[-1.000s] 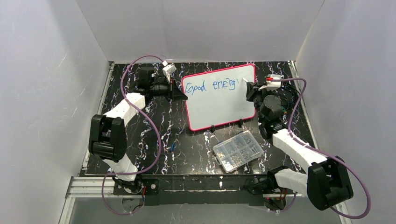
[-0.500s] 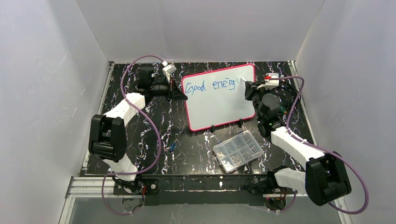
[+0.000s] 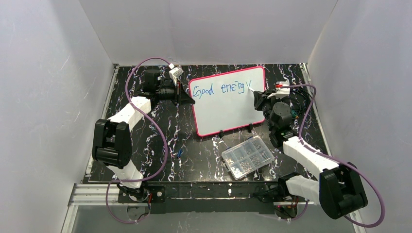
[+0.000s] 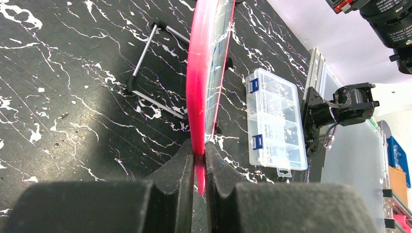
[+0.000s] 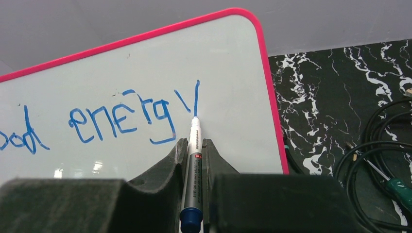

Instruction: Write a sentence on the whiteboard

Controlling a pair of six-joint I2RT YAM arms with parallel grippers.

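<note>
Writing the "y" of "energy"
In right gripper (image 5: pixel 194 148) the pinched marker (image 5: pixel 195 128) touches board (image 5: pixel 228 68); left gripper (image 4: pixel 197 155) clamps frame (image 4: pixel 197 97). Next: the y's tail.

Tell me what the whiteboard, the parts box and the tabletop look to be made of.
Whiteboard: glossy white coated panel, catching reflections, in a pink-red frame that looks like plastic. Parts box: clear hard plastic, contents visible through it, blue latches. Tabletop: black with white veining, marble-look; real stone or printed laminate cannot be told.
</note>
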